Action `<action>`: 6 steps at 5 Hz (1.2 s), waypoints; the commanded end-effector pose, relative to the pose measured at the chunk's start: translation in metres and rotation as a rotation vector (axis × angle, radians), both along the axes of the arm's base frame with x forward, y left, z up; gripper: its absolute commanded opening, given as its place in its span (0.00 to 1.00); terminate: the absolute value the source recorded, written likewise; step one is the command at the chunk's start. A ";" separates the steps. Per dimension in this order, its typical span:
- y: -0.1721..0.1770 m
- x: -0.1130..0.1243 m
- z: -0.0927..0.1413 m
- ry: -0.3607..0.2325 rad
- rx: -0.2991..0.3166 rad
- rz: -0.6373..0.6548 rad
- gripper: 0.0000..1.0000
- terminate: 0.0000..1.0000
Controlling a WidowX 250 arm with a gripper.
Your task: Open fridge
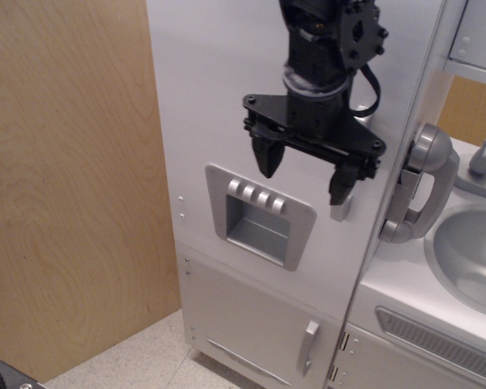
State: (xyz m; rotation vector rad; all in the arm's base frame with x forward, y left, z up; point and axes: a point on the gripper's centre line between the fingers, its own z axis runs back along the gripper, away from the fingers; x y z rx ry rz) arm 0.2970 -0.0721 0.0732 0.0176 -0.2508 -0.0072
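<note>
The tall white-silver toy fridge [219, 105] fills the middle of the view, its large door shut. The recessed grey dispenser panel [259, 215] with its row of buttons sits mid-door. My black gripper [305, 172] hangs open in front of the door, above and right of the dispenser. Its right finger [342, 185] covers most of the vertical grey handle, of which only the lower end [340, 212] shows. Its left finger [267, 156] hangs just above the buttons. Nothing is between the fingers.
Below the large door is a smaller door with a short handle [308, 347]. To the right stand a grey toy phone [417, 194], a sink basin [470, 255] and a small tap [482, 156]. A wooden panel [65, 186] stands to the left.
</note>
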 end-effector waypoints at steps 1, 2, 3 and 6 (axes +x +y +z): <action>-0.014 0.031 0.004 -0.083 0.003 0.000 1.00 0.00; -0.010 0.045 0.001 -0.136 0.022 0.022 1.00 0.00; -0.010 0.056 -0.001 -0.172 0.040 0.027 1.00 0.00; -0.006 0.055 0.003 -0.158 -0.038 0.015 0.00 0.00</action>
